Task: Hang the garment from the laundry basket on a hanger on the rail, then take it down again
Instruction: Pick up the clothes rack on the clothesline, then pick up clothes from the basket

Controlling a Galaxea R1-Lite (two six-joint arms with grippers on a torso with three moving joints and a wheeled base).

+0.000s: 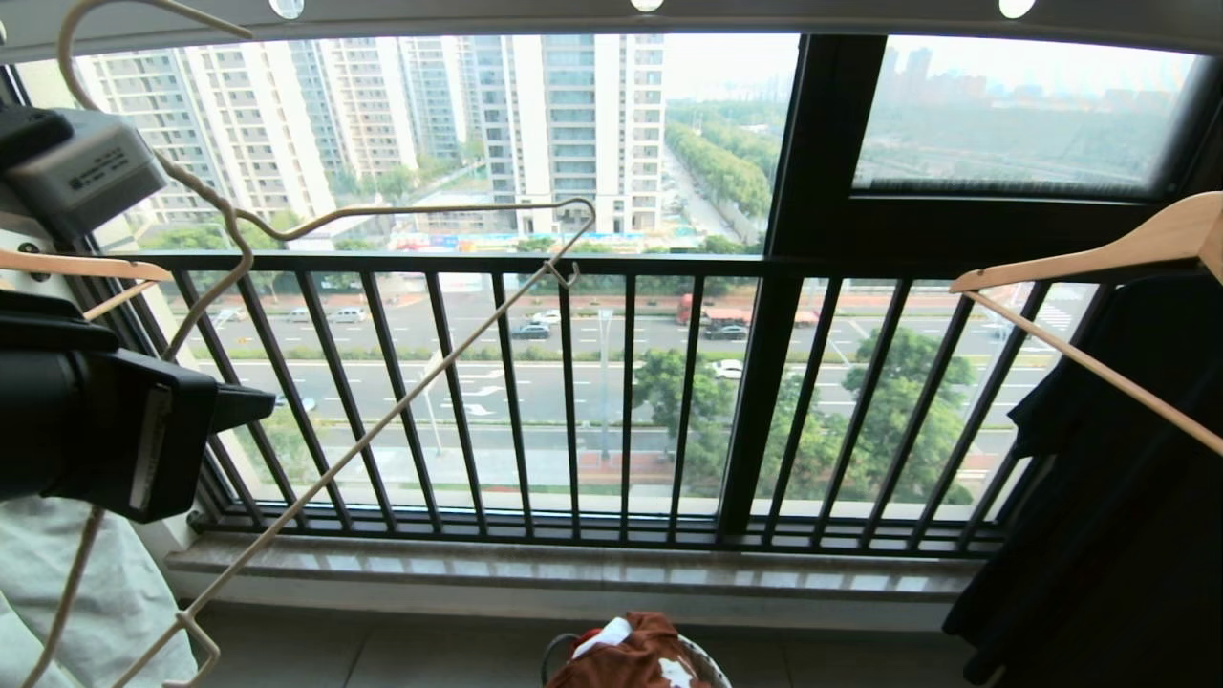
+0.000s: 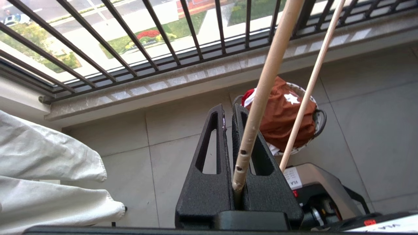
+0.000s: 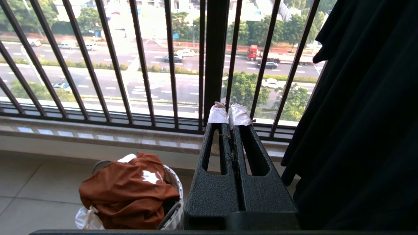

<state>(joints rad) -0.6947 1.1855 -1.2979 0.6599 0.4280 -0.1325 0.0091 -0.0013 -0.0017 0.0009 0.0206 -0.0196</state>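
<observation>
My left gripper (image 1: pixel 260 401) (image 2: pixel 227 109) is shut on the hanger (image 1: pixel 382 420), a thin cream-white wire one, held up at the left. The wire (image 2: pixel 261 94) is pinched deep between the black fingers. Its long hook curves up toward the left end of the grey holed rail (image 1: pixel 764 14); I cannot tell whether it rests there. The garment (image 1: pixel 631 655) (image 2: pixel 284 120) (image 3: pixel 127 192), rust-brown shorts, lies bunched in the laundry basket (image 1: pixel 554 652) (image 2: pixel 321 119) (image 3: pixel 173 212) on the floor below. My right gripper (image 3: pixel 228 114), tips taped white, is shut on nothing, above and beside the basket.
A black balcony railing (image 1: pixel 573 382) with a stone sill (image 1: pixel 573 564) runs across in front. A wooden hanger (image 1: pixel 1099 258) carries a black garment (image 1: pixel 1127 497) (image 3: pixel 359 130) at the right. A pale garment (image 1: pixel 76 592) (image 2: pixel 49 173) hangs at the left under another wooden hanger (image 1: pixel 76 266).
</observation>
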